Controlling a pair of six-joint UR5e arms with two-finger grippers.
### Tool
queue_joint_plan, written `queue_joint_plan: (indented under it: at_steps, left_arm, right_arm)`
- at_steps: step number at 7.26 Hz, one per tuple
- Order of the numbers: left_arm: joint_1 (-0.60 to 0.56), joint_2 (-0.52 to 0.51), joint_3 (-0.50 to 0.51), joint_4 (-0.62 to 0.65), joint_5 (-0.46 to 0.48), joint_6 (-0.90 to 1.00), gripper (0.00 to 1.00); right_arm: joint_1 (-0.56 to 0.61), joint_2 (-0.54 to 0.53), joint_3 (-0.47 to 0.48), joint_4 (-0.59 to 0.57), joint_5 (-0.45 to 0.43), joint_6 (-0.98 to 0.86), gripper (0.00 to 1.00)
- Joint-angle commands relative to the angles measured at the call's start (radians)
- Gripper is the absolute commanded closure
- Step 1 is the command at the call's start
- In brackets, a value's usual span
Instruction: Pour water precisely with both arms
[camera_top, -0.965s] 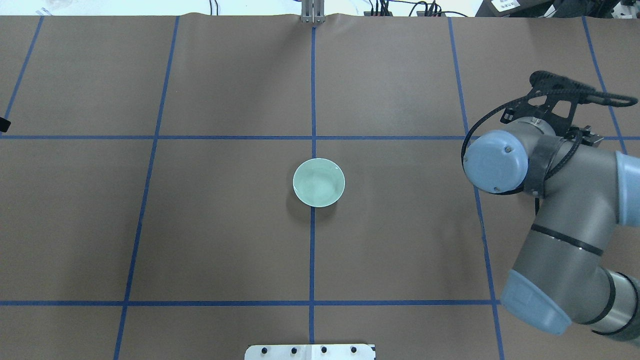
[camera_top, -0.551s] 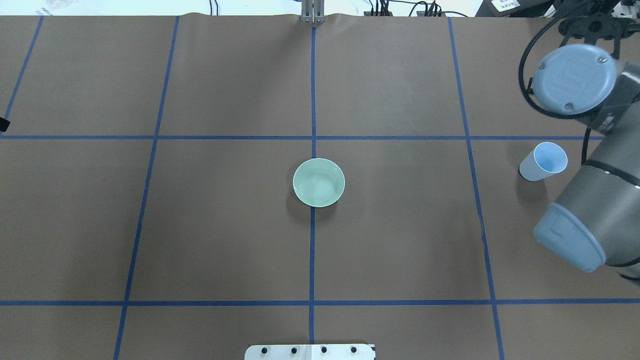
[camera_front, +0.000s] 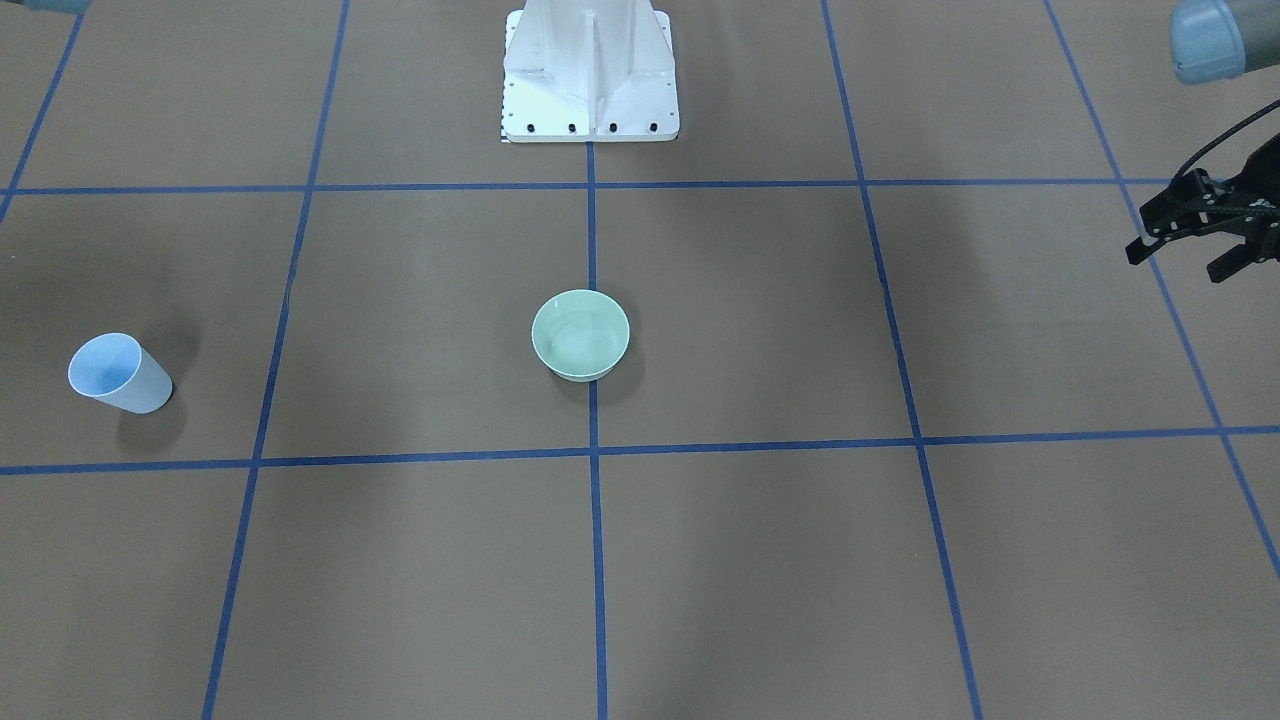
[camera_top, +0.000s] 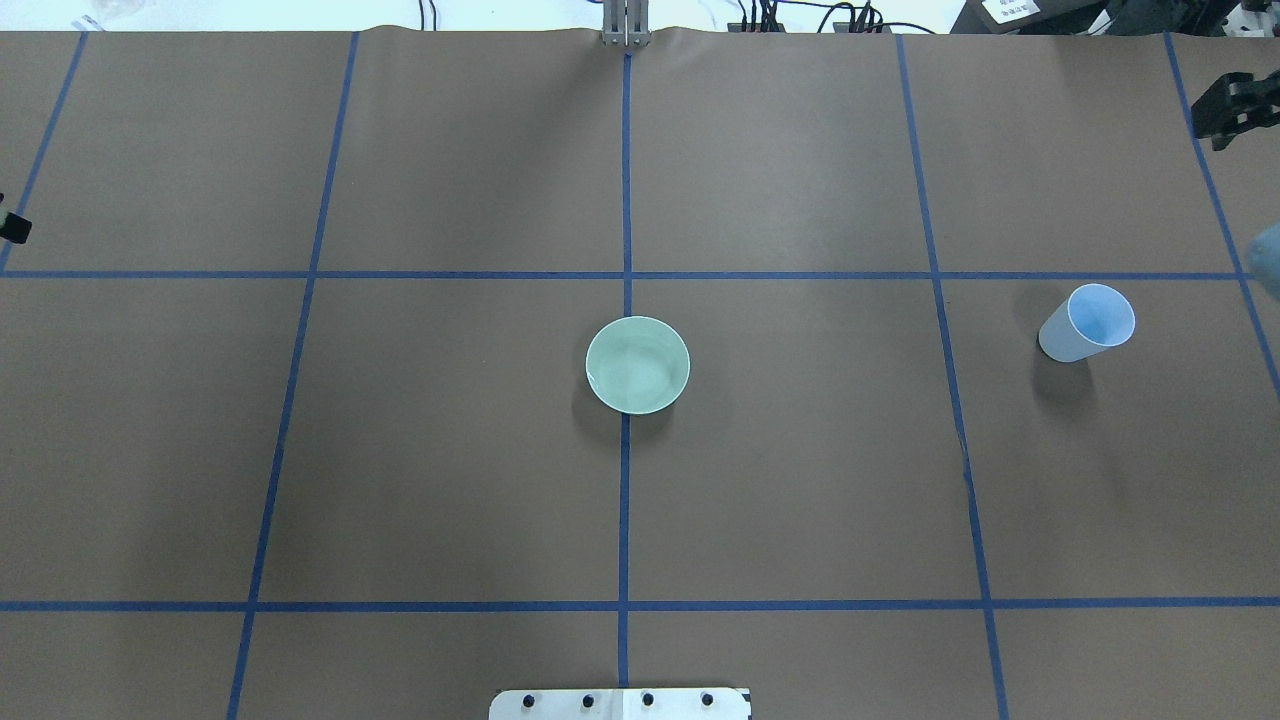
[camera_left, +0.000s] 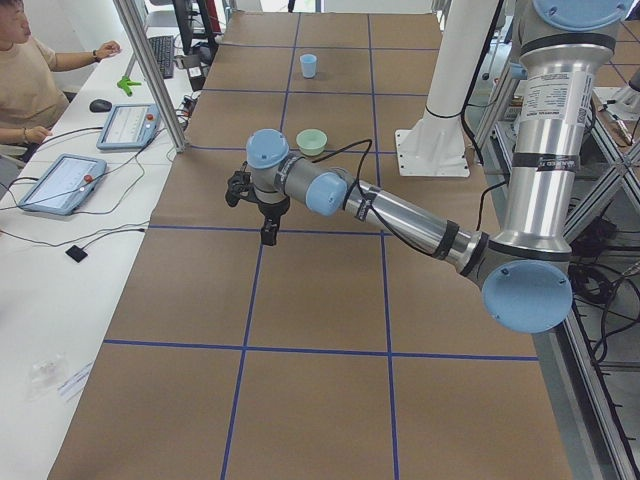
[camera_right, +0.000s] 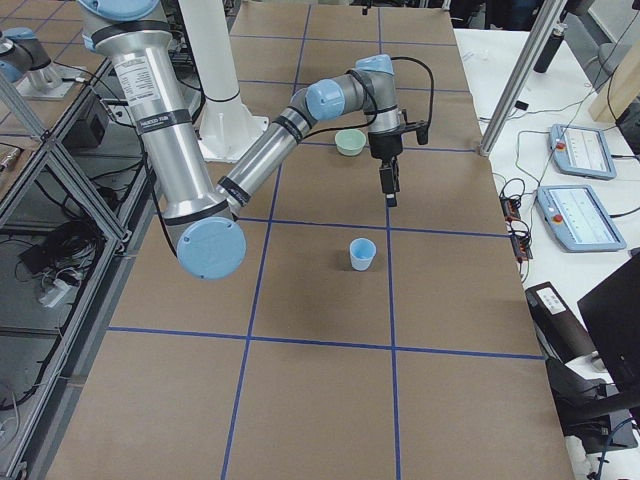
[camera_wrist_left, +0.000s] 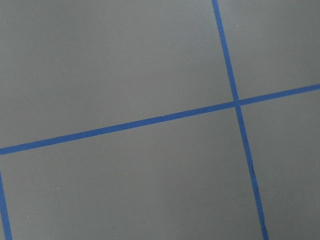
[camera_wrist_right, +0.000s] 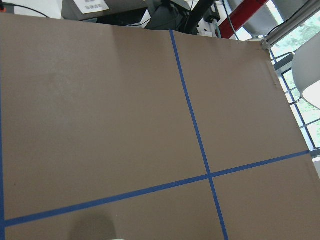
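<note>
Nearest my pedestal base (camera_top: 620, 704), the counter (camera_top: 450, 450) carries only its blue tape grid (camera_top: 625, 500). Further out, on the centre line, stands the green bowl (camera_top: 588, 368). Its floor shows a faint sheen, which I judge to be the water (camera_top: 640, 370). Slightly beyond it and far out on my right side stands the pale blue cup (camera_top: 1058, 340), upright with its long axis vertical and its mouth up, free of any grip. I cannot tell whether any water is in it. Past the cup, my right arm (camera_right: 290, 125) holds the right jaws above the counter near the far right corner. From them the cup lies back toward my base and a little inward. My left arm (camera_left: 400, 215) holds the left jaws over the opposite end of the counter, well apart from both vessels. Neither pair grips anything, and both are open. The left wrist view shows only bare covering and tape; the right one also shows the counter's far edge and equipment beyond it. The right arm is plainly the nearer to the cup. Judgement: any further pour calls for the right jaws to come back and down to the cup's side wall, then carry it inward to the bowl. The path between cup and bowl is unobstructed, and the cup stands well in from the counter's right edge.
</note>
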Motion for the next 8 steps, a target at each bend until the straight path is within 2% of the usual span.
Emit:
queue_joint_plan:
  at_steps: [1, 2, 3, 4, 5, 6, 7, 8]
  left_arm:
    - [0.046, -0.085, -0.007, 0.003, 0.036, -0.152, 0.00]
    - [0.112, -0.119, -0.005, 0.005, 0.091, -0.209, 0.00]
    - [0.176, -0.183, -0.004, 0.059, 0.121, -0.250, 0.00]
    - [0.224, -0.284, -0.002, 0.184, 0.123, -0.254, 0.00]
    - [0.268, -0.376, 0.002, 0.290, 0.166, -0.255, 0.00]
    - [0.368, -0.452, 0.022, 0.343, 0.250, -0.290, 0.00]
    - [0.484, -0.537, 0.085, 0.339, 0.308, -0.426, 0.00]
    - [0.552, -0.627, 0.160, 0.336, 0.353, -0.485, 0.00]
  right_arm:
    - [0.188, 0.000, -0.115, 0.002, 0.194, -0.376, 0.01]
    - [0.231, -0.003, -0.169, 0.003, 0.234, -0.502, 0.01]
    - [0.277, -0.005, -0.226, 0.003, 0.293, -0.617, 0.01]
    - [0.313, -0.009, -0.273, 0.003, 0.325, -0.714, 0.01]
    - [0.334, -0.029, -0.301, 0.009, 0.342, -0.796, 0.01]
    - [0.356, -0.093, -0.338, 0.129, 0.377, -0.807, 0.01]
    - [0.359, -0.144, -0.419, 0.291, 0.412, -0.797, 0.01]
    - [0.359, -0.152, -0.497, 0.355, 0.414, -0.794, 0.02]
